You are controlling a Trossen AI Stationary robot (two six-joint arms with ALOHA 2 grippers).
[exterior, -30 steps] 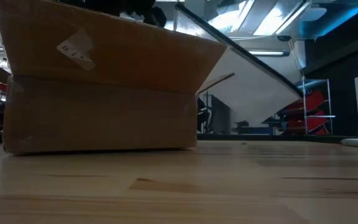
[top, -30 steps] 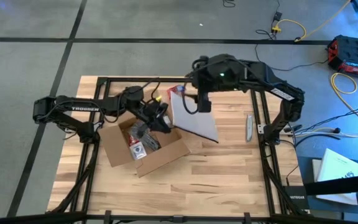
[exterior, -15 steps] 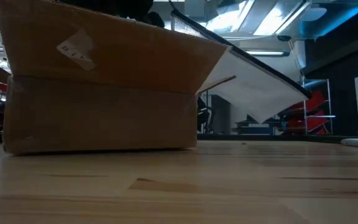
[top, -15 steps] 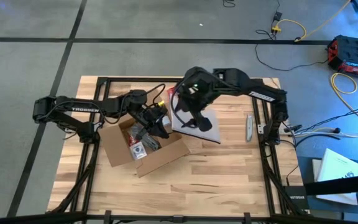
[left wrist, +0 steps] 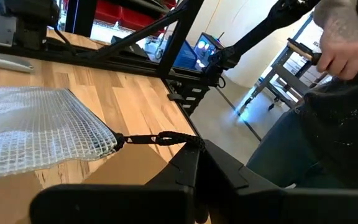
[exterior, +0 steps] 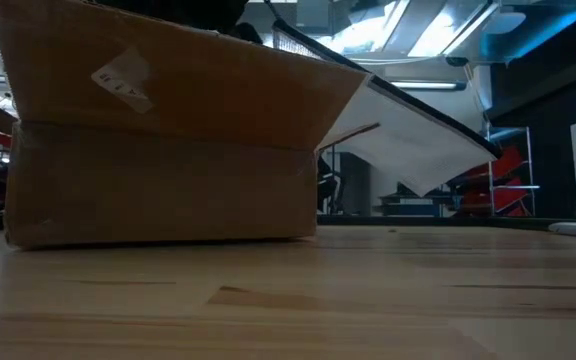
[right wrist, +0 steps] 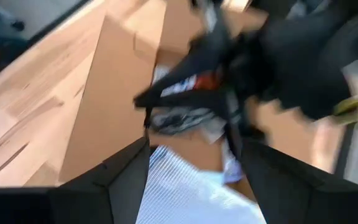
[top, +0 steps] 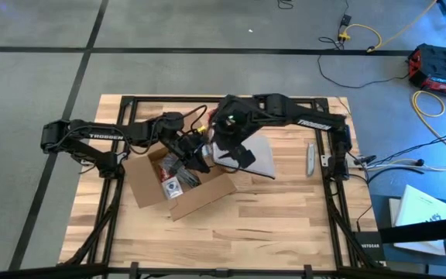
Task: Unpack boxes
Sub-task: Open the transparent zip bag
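The wooden table (top: 285, 217) carries the shallow brown cardboard box (top: 178, 182) at its left-centre, flaps open upward, contents showing inside — a small red-and-blue object (top: 171, 190) among crumpled clear plastic. In the low view the box (exterior: 158, 140) fills the left half, a clear tape strip (exterior: 123, 78) on its near flap.

A white mesh-textured bag (top: 250, 155) hangs in the air just right of the box, its edge overhanging the box's right flap; the left wrist view shows the mesh (left wrist: 36, 134) and a black cord (left wrist: 157, 138) at its corner.

Change since a second ago: the right arm has swung left and down from above the bag's far edge; the right gripper (top: 221, 149) now sits over the box's right rim, fingers spread partway and narrower than before, nothing between them. The bag's free end has shifted slightly away from the box.

The left gripper (top: 188, 147) stays at the box's upper rim, fingers fully closed on the bag's cord.

A grey utility knife (top: 310, 157) lies well to the right, unmoved.
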